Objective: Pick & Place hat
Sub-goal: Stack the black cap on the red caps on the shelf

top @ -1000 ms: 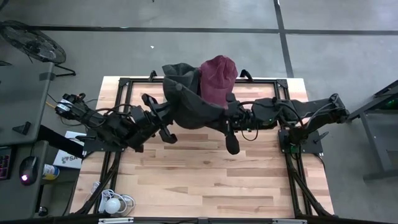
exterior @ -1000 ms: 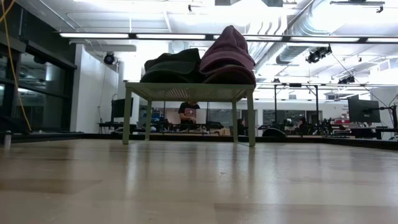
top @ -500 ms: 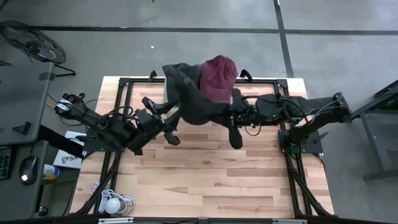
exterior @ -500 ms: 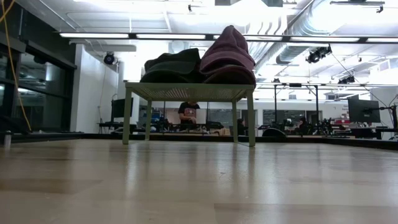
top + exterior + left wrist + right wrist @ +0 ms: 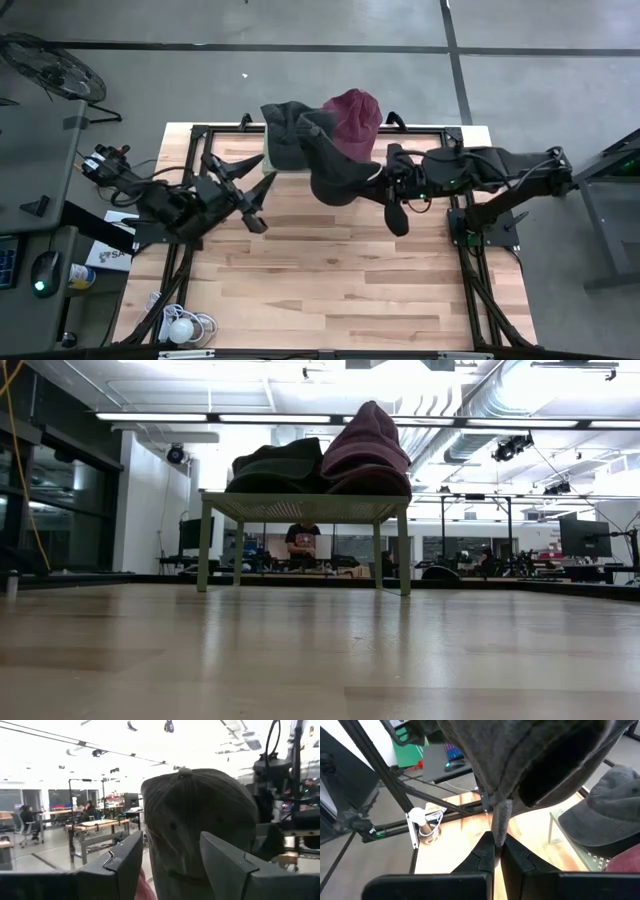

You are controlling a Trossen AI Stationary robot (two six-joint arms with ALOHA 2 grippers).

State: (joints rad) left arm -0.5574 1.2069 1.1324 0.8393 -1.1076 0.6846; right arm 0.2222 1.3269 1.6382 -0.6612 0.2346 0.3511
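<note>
A dark grey hat [image 5: 332, 168] hangs in the air over the far middle of the table, with my right gripper [image 5: 373, 182] shut on it. In the left wrist view the same hat [image 5: 200, 820] shows crown up, beyond my left gripper [image 5: 170, 857]. That gripper [image 5: 252, 190] stands open to the hat's left and touches nothing. Another dark hat [image 5: 283, 130] and a maroon hat [image 5: 352, 115] rest on a green stand [image 5: 300, 507] at the table's far edge. Neither gripper shows in the low view. My right gripper pinches a narrow fold of cloth at the hat's rim [image 5: 500, 817] between its two fingers. The fingers come level from the table's right side. The hat is lifted clear of the table and the stand, and its crown bulges toward the left.
A black metal frame [image 5: 200, 135] runs round the table top. The stand's legs [image 5: 205, 550] stand on the far part of the table. The near half of the wooden top [image 5: 330, 290] is bare. Cables and a white bulb [image 5: 180, 328] lie at the near left corner.
My left gripper has opened, let go of the hat and drawn back toward the table's left edge. My right gripper has moved toward the right edge with the hat. The hat, earlier spread between both grippers, now hangs gathered from the right one alone.
</note>
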